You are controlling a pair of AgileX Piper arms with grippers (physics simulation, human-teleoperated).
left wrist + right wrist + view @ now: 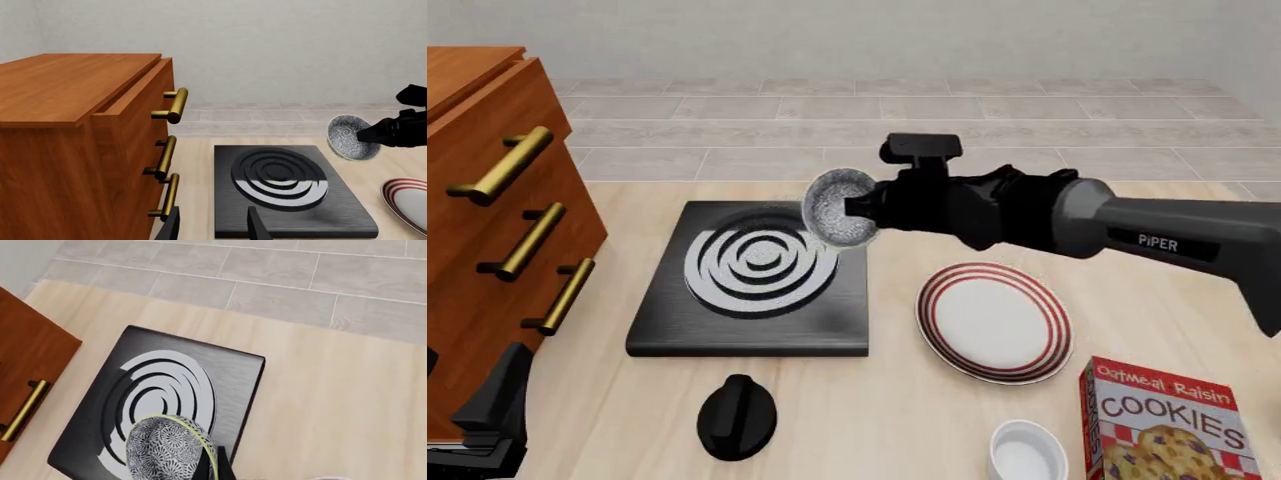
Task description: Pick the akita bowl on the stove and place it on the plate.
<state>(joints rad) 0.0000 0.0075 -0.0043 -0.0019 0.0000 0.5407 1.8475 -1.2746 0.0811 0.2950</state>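
While gripped at its rim by the right end effector (861,208), bowl (839,207) lifted clear of the stove (751,283), tipped on edge, speckled inside facing left in the front view. Held in the air over the stove's right edge, between burner rings and plate (994,322). First half of the job judged done: pickup made, stove top bare. Still to do: carry right and toward the near side, level the bowl, lower onto the red-striped plate, let go. Plate lying on the tabletop (1174,320) just right of the stove, nothing on it. Left end effector (215,227) spread, holding nothing, low beside the wooden drawers (487,200), well apart from the action.
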